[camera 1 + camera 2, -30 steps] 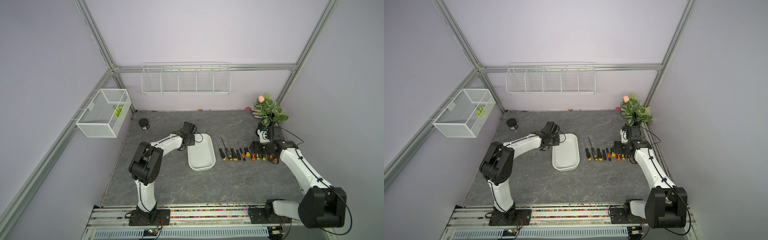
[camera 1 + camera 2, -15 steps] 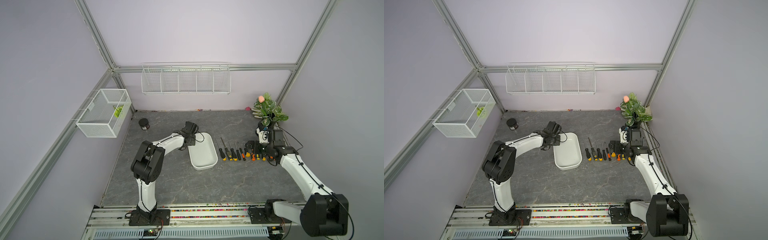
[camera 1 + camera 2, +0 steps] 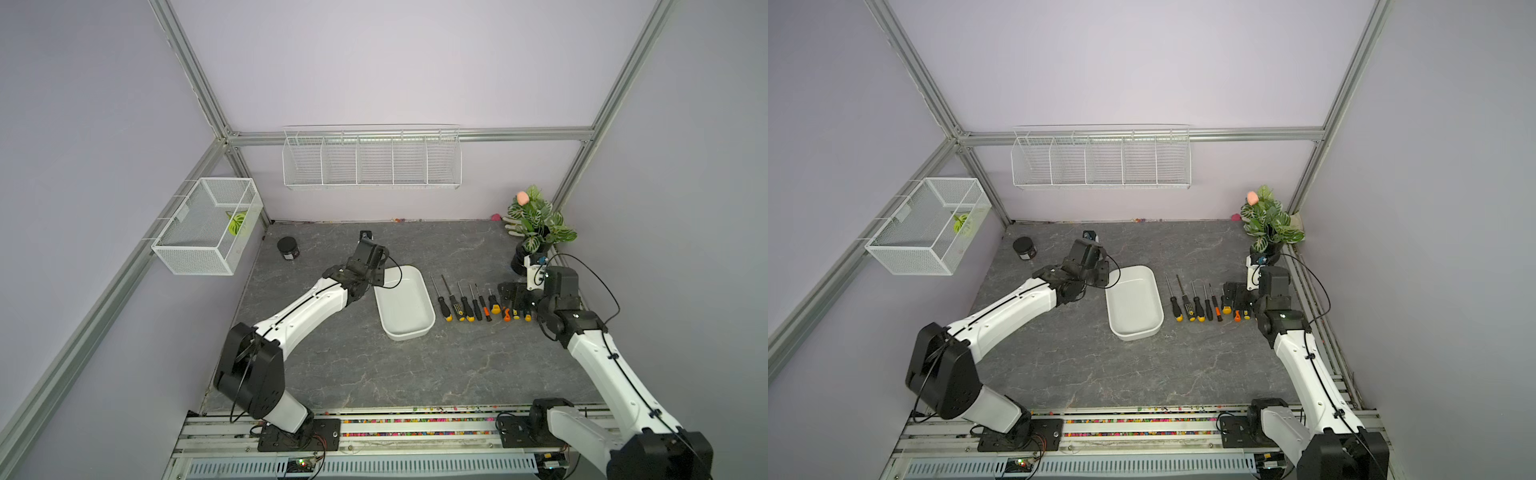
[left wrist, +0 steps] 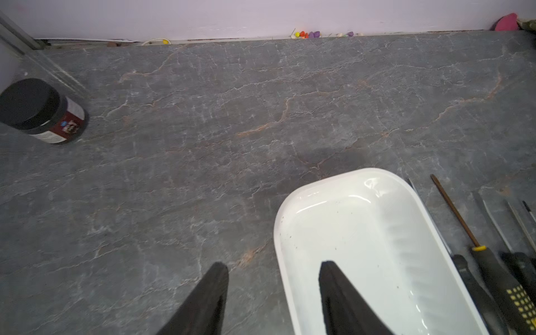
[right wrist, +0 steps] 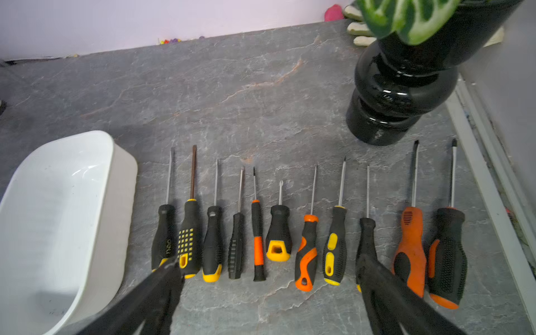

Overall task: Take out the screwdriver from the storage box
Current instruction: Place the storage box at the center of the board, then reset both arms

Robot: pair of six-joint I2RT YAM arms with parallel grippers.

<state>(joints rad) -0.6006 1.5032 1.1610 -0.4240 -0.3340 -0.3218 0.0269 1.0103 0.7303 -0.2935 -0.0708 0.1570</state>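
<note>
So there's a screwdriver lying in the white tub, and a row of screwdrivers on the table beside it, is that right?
Not quite. The white tub is empty: the left wrist view shows only its bare bottom, with no screwdriver in it. The rest holds: a row of screwdrivers lies on the table beside it.

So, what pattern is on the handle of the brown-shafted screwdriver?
A grid of yellow squares on the black handle, clearest in the right wrist view.
</note>
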